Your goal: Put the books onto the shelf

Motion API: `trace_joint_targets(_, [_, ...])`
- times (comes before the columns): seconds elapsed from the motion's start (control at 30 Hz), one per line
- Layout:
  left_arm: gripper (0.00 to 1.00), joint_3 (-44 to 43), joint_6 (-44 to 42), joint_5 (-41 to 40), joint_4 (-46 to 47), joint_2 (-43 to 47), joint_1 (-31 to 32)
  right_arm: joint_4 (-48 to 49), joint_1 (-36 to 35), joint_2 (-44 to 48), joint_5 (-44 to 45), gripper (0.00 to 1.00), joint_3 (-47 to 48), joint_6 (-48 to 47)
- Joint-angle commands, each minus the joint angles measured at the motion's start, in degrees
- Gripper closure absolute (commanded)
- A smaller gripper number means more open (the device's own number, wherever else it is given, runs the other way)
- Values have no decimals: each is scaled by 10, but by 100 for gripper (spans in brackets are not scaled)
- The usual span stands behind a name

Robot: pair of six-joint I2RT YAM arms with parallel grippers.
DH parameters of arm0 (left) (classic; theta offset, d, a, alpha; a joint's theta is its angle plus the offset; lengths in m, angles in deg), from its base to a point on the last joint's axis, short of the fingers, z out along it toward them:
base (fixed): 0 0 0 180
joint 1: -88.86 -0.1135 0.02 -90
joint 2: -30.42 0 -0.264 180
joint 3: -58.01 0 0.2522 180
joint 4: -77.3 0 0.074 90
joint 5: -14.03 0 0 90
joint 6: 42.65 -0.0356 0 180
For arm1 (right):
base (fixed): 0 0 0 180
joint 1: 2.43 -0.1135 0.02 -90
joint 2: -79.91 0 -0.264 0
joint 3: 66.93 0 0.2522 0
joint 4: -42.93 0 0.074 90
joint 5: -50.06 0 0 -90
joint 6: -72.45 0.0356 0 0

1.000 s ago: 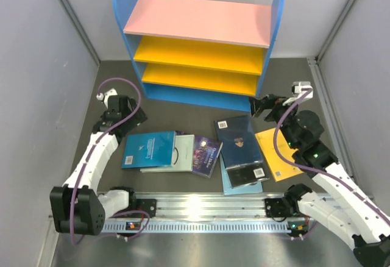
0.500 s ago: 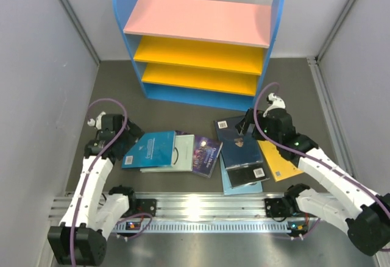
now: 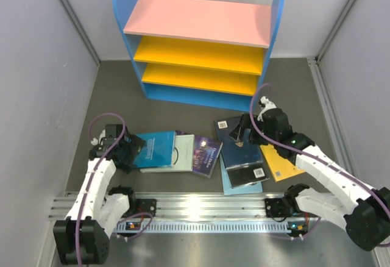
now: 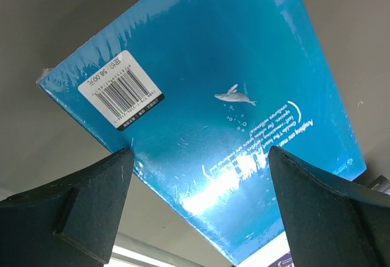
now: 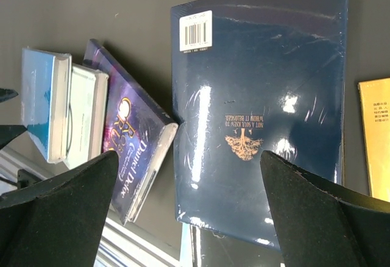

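Dark grey matting covers the table (image 3: 109, 90), with pale walls closing it in on three sides. At its far end stands the shelf (image 3: 198, 20), well beyond both sets of jaws, its pink top board and two yellow boards facing the arms. The books lie flat in a loose cluster between the arms. The left gripper (image 3: 125, 151) hangs low with its jaws spread wide and gripping nothing. The teal book (image 4: 231, 66) lies straight ahead of them, its barcoded corner lying beyond the tip of the finger on the left of the wrist view. Whether either finger touches the cover cannot be told. Past the teal book's far side, away from these jaws, the pale mint book (image 3: 183, 154) shows from beneath it, with the purple galaxy book (image 5: 131, 151) leaning against that stack. The right gripper (image 3: 239, 130) is also fully open and holds nothing. The dark navy book (image 5: 262, 96) lies directly under and ahead of its jaws, filling most of the gap between the two fingers. The yellow-orange book (image 3: 280, 163) lies just outside those jaws on the arm's own right, beside the navy book. Behind the jaws, toward the arm bases, a small black book (image 3: 250, 172) rests on a light blue book (image 3: 234, 185).
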Motion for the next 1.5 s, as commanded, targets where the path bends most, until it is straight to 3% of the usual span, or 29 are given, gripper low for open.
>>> trace_joint_targets(0.0, [1,31,35,-9,-24,-20,-3,-10,4,18,-9,0,2,-12])
trace_joint_targets(0.17, [1,11,45,-32,-103,13,-3,-20,4,17,-10,0,8,-21])
trace_joint_targets(0.3, [1,15,41,-10,-113,39,-3,-18,4,9,-11,0,4,-18])
trace_joint_targets(0.5, [1,16,29,-3,-107,-21,-2,-12,4,-4,-21,0,2,-18])
trace_joint_targets(0.9, [1,84,40,-13,98,-120,-2,-5,4,-18,-24,0,4,-36])
trace_joint_targets(1.27, [6,94,23,-46,200,-216,-2,5,4,-50,-34,0,-3,-46])
trace_joint_targets(1.33, [13,90,19,-46,211,-222,-3,5,4,-54,-37,0,-3,-48])
trace_joint_targets(1.37, [27,90,14,-48,215,-224,-2,6,4,-57,-38,1,-2,-49])
trace_joint_targets(1.4, [33,90,11,-52,220,-223,-2,5,4,-59,-37,0,-3,-50])
trace_joint_targets(1.43, [53,88,1,-57,229,-222,-3,5,4,-62,-37,0,-4,-50])
trace_joint_targets(1.47, [65,84,-3,-61,230,-222,-3,6,4,-62,-38,0,-3,-51])
